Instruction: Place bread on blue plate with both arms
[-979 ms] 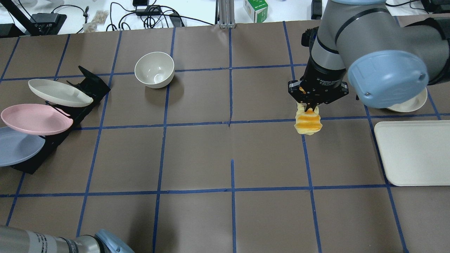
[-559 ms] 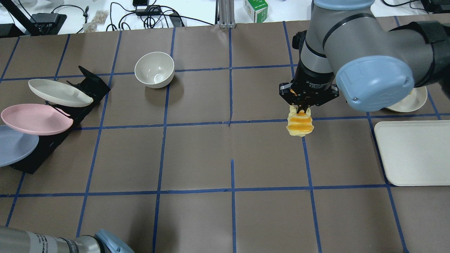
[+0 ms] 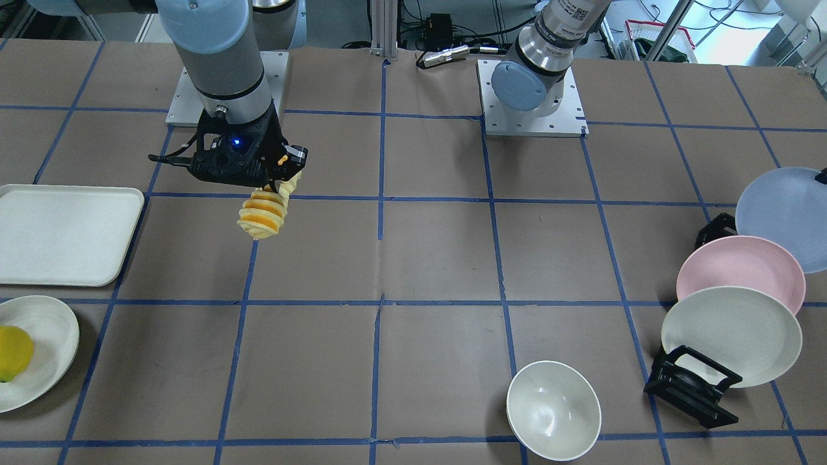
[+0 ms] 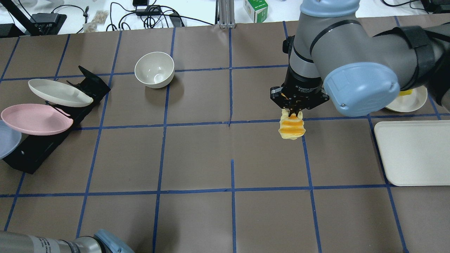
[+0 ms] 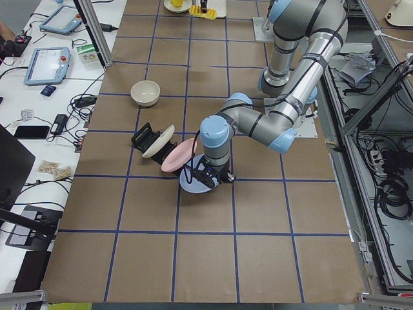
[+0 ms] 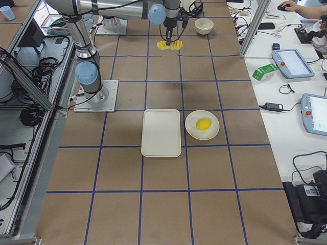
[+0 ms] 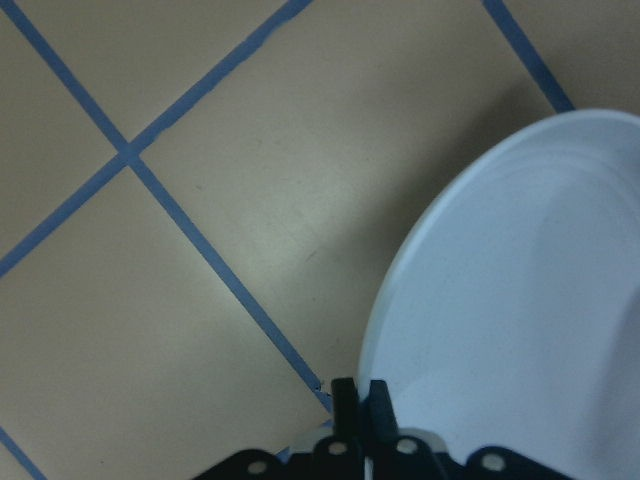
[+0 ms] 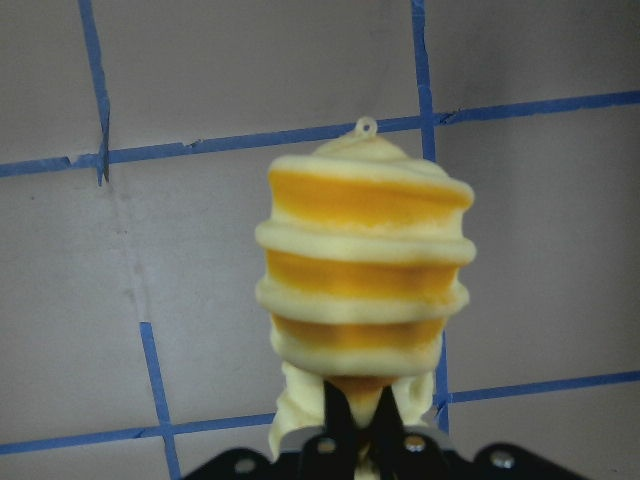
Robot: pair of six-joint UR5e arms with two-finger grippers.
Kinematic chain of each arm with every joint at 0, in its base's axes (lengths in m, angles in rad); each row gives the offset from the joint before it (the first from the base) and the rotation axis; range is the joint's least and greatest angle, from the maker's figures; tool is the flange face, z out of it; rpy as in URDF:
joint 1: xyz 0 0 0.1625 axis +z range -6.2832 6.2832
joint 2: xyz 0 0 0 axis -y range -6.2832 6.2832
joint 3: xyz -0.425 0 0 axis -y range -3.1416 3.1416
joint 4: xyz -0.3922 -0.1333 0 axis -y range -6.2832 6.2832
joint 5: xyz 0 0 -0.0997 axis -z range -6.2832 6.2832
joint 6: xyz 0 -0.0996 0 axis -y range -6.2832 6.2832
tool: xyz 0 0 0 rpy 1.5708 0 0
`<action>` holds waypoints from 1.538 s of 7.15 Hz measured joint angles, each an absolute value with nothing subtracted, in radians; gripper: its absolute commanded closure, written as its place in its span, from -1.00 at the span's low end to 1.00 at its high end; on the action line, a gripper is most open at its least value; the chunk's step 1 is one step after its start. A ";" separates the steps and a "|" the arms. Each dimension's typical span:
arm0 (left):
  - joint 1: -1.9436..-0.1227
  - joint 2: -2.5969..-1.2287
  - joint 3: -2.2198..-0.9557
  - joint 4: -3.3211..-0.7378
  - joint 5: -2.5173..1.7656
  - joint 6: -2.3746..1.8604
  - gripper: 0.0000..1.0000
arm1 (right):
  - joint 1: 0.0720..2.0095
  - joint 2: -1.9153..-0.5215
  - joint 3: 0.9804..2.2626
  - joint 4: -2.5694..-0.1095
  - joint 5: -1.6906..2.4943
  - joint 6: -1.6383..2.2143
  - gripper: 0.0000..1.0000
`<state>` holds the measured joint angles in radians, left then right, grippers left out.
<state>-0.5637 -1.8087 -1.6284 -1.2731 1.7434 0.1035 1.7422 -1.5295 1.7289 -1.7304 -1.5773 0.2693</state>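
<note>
Nearest the robot on the brown-paper table, gridded with blue tape, lies a rectangular off-white tray with rounded corners and a low rim.

The blue plate, round, shallow and matte periwinkle, sits at the near end of the black slotted rack, just beside the pink plate. Whether it rests on the rack cannot be told. The left gripper is nipped tight on the plate's rim, its fingers drawn narrow with the edge between them.

The bread is a ridged, tapering loaf, its pale yellow folds alternating with orange-brown bands and a small loop at its free tip. It is in the middle of the right half of the table, well apart from the blue plate. The right gripper pinches the loaf's upper end between nearly closed fingers, and the rest hangs below them above the paper.

Farther out, a small off-white dish carries a smooth yellow lemon. An off-white plate leans tilted in the rack's far slot. Farthest stands a deep, glossy off-white bowl.
</note>
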 measured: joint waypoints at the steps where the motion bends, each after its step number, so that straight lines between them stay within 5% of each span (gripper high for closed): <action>1: -0.557 -1.790 -1.606 -1.290 1.783 0.143 1.00 | 1.744 -1.525 1.729 -1.745 -1.578 0.265 1.00; 5: -0.571 -1.678 -1.434 -1.557 1.722 0.283 1.00 | 1.744 -1.521 1.732 -1.756 -1.554 0.217 1.00; 7: -0.715 -1.637 -1.421 -1.682 1.562 0.308 1.00 | 1.744 -1.521 1.735 -1.755 -1.547 0.201 1.00; 11: -1.065 -1.622 -1.621 -1.536 1.292 0.099 1.00 | 1.735 -1.520 1.738 -1.755 -1.547 0.196 1.00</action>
<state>-1.0646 -1.6222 -1.6214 -1.5364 1.2920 0.0986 1.7353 -1.5201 1.7375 -1.7545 -1.5466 0.1956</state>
